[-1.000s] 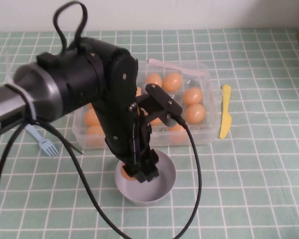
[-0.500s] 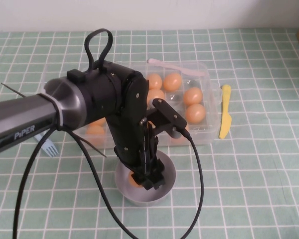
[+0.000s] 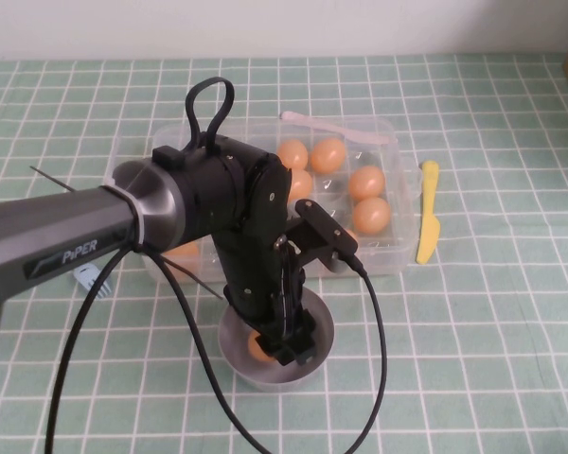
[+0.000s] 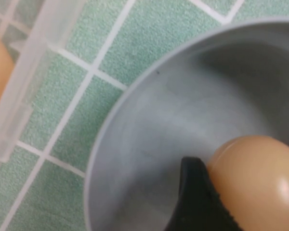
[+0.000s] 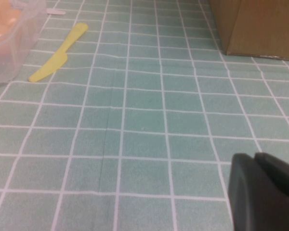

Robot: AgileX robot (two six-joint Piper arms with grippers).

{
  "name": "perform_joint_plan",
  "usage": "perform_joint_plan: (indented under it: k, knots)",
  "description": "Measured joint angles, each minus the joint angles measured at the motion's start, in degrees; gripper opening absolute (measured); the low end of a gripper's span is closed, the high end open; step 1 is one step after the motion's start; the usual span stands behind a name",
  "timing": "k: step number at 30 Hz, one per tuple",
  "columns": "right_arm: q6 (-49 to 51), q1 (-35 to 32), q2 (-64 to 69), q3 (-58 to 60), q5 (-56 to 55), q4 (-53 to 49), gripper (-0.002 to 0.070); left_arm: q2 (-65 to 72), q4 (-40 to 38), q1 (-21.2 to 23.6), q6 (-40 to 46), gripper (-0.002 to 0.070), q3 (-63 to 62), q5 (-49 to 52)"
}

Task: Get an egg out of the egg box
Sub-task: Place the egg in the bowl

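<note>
My left gripper [image 3: 282, 346] reaches down inside the round grey bowl [image 3: 324, 328] and is shut on an orange-tan egg [image 3: 259, 346]. In the left wrist view one black finger [image 4: 195, 192] presses the side of the egg [image 4: 260, 178], low in the bowl [image 4: 135, 125]; the other finger is out of frame. The clear egg box [image 3: 395, 253] stands behind the bowl with several eggs [image 3: 369, 216] in its cells, partly hidden by the arm. My right gripper [image 5: 265, 192] shows only in its wrist view, shut and empty, low over bare tablecloth.
A yellow plastic knife [image 3: 426, 223] lies right of the egg box and shows in the right wrist view [image 5: 58, 60]. A blue fork [image 3: 88, 278] lies at the left. A wooden box [image 5: 260, 24] stands at the far right. A pink plastic utensil lies at the egg box's far edge.
My left gripper has sunk deeper into the bowl with the egg still held, and the arm has shifted a little to the right.
</note>
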Motion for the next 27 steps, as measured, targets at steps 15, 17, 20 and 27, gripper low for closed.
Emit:
perform_joint_plan:
  k: [15, 17, 20, 27]
  knots:
    - [0.0, 0.0, 0.0, 0.0, 0.0, 0.0, -0.0018, -0.84, 3.49, 0.0, 0.0, 0.0473, 0.12, -1.49]
    - [0.0, 0.0, 0.0, 0.0, 0.0, 0.0, -0.0018, -3.11, 4.51, 0.0, -0.11, 0.0473, 0.12, -1.49]
    - [0.0, 0.0, 0.0, 0.0, 0.0, 0.0, -0.0018, -8.68, 4.77, 0.0, -1.08, 0.047, 0.12, -1.24]
    - [0.0, 0.0, 0.0, 0.0, 0.0, 0.0, -0.0018, -21.5, 3.91, 0.0, -5.42, 0.0217, 0.12, 2.31]
